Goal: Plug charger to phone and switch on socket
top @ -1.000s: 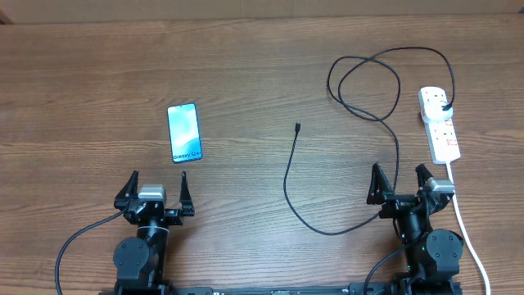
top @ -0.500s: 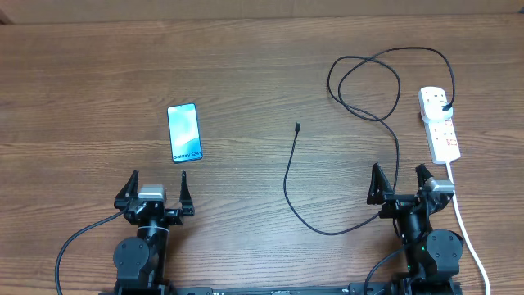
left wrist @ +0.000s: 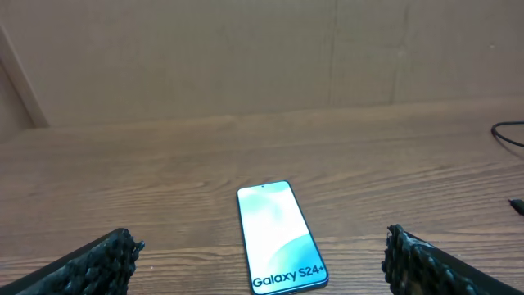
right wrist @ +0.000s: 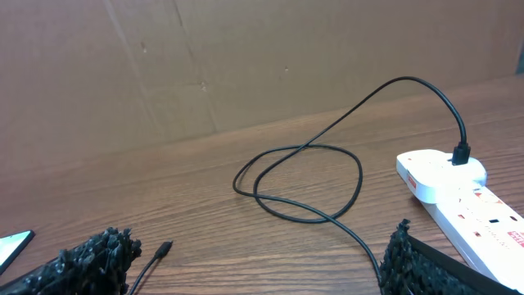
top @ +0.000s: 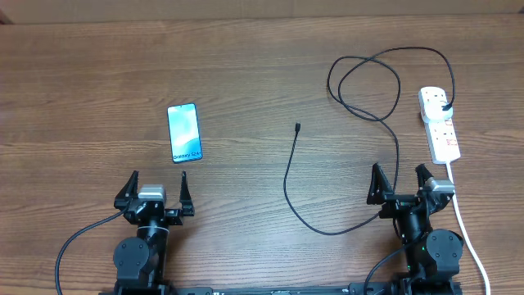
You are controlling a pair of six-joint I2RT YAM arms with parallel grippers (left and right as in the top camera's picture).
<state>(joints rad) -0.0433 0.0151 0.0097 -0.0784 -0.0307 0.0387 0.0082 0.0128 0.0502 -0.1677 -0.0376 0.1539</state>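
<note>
Jaws of the left gripper (top: 157, 187) and right gripper (top: 401, 182) were wide apart, holding nothing. One end was already in the socket (top: 442, 131) at right. The charger tip (top: 297, 128) lay mid-frame, not yet in the phone (top: 184, 133) at left.

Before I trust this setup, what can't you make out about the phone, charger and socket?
Socket switch positions: too small overhead; the right wrist view cuts the strip off at the frame edge.
Phone charging port: the left wrist view shows only the screen; too small overhead.
Charger connector tip: too small everywhere to tell its type.
</note>
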